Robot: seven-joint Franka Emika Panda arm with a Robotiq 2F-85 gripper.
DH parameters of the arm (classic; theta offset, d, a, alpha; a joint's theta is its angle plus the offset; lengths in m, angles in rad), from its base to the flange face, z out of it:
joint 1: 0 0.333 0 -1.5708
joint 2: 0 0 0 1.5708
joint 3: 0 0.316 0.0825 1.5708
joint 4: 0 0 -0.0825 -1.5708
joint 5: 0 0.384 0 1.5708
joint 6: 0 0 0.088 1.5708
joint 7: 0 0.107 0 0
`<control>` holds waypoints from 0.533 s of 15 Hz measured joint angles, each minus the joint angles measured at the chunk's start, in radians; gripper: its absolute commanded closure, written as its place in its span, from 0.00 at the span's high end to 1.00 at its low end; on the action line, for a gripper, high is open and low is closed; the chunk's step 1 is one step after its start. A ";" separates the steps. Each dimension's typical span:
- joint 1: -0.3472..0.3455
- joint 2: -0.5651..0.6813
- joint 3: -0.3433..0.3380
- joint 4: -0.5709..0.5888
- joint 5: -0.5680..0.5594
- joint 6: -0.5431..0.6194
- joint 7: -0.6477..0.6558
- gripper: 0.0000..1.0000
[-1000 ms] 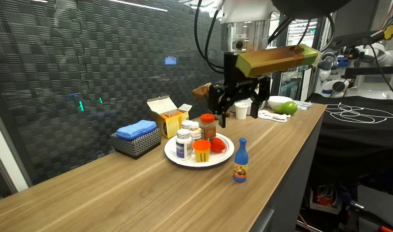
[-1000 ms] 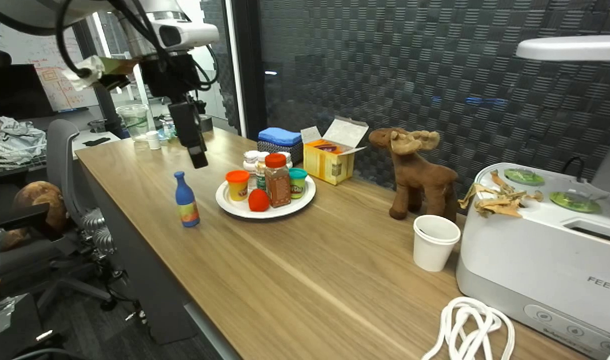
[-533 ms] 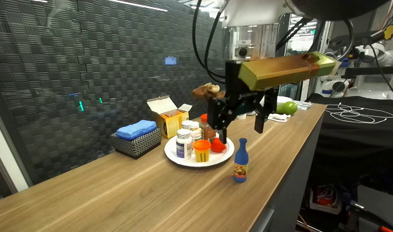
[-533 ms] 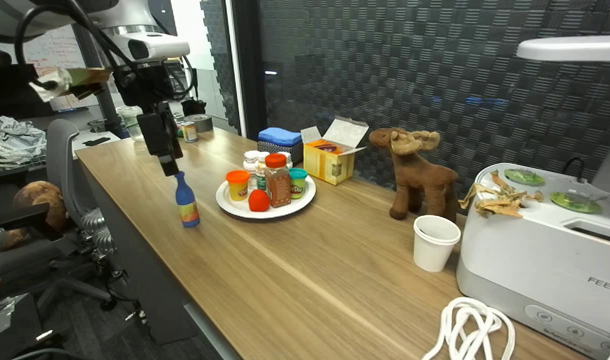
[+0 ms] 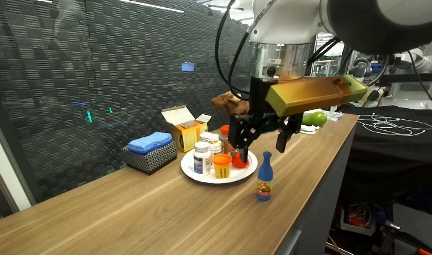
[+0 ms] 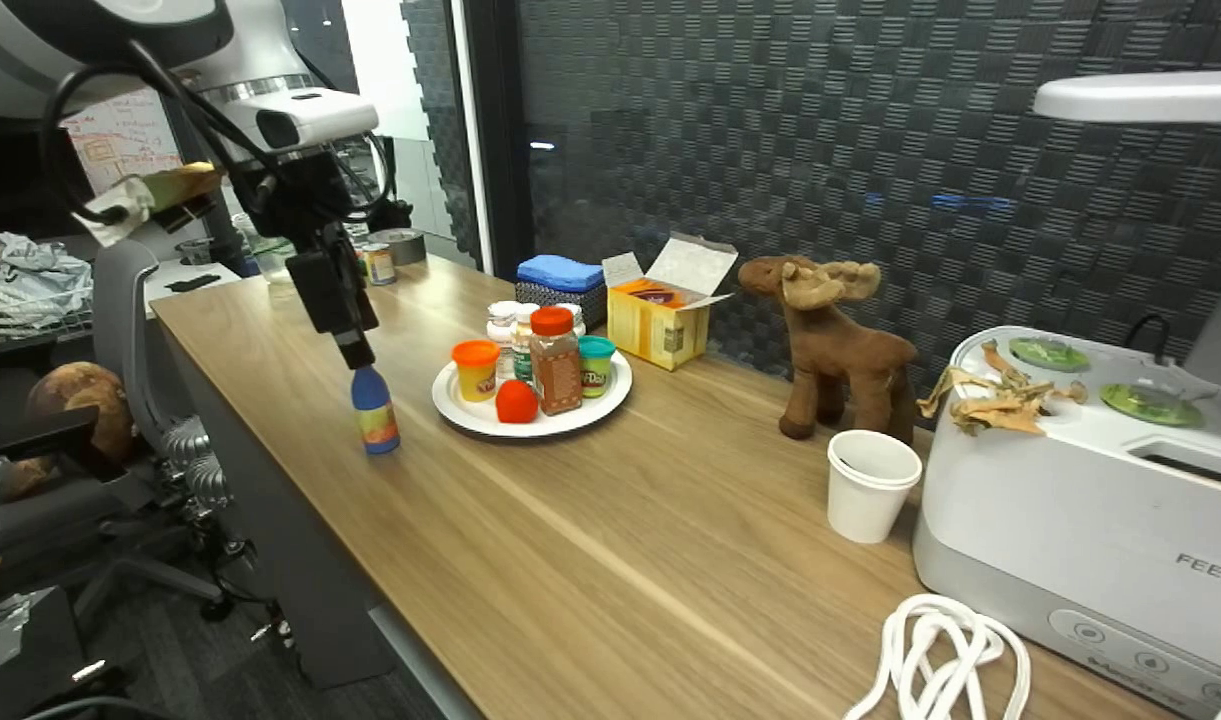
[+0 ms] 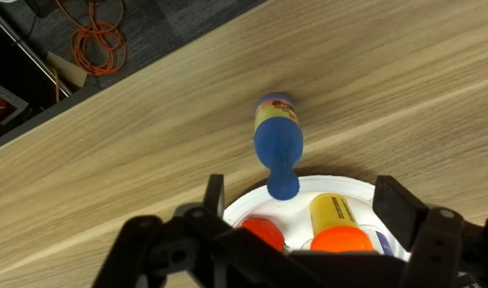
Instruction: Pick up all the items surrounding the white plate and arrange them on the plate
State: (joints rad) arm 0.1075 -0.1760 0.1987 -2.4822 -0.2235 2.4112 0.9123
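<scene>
Long brown wood-grain counter [image 5: 138, 216]. On it, round flat white paper-looking plate [image 5: 241, 173]. Above, black metal-looking gripper [image 5: 262, 156], jaws spread, empty. Slim blue plastic-looking bottle [image 5: 264, 176]: upright on counter just beside plate, below gripper, neck end nearest gap; descent astride neck probably next.

The bottle [image 7: 279, 140] stands on the desk [image 7: 148, 156] near centre; at 5 o'clock the tool [image 7: 301, 197], jaws wide apart, partly hides the plate [image 7: 335, 182]; a cord [image 7: 96, 31] lies at 10.
</scene>
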 measured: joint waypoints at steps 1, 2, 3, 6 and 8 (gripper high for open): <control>-0.004 0.000 0.000 -0.002 -0.002 0.009 0.000 0.62; -0.008 0.000 0.000 -0.004 -0.002 0.013 0.000 0.54; -0.012 0.000 -0.001 -0.005 -0.002 0.014 0.000 0.45; -0.018 0.000 -0.002 -0.007 -0.002 0.015 0.000 0.23; -0.018 -0.001 -0.002 -0.007 0.002 0.015 0.000 0.07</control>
State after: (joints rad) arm 0.0896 -0.1766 0.1967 -2.4894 -0.2211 2.4259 0.9127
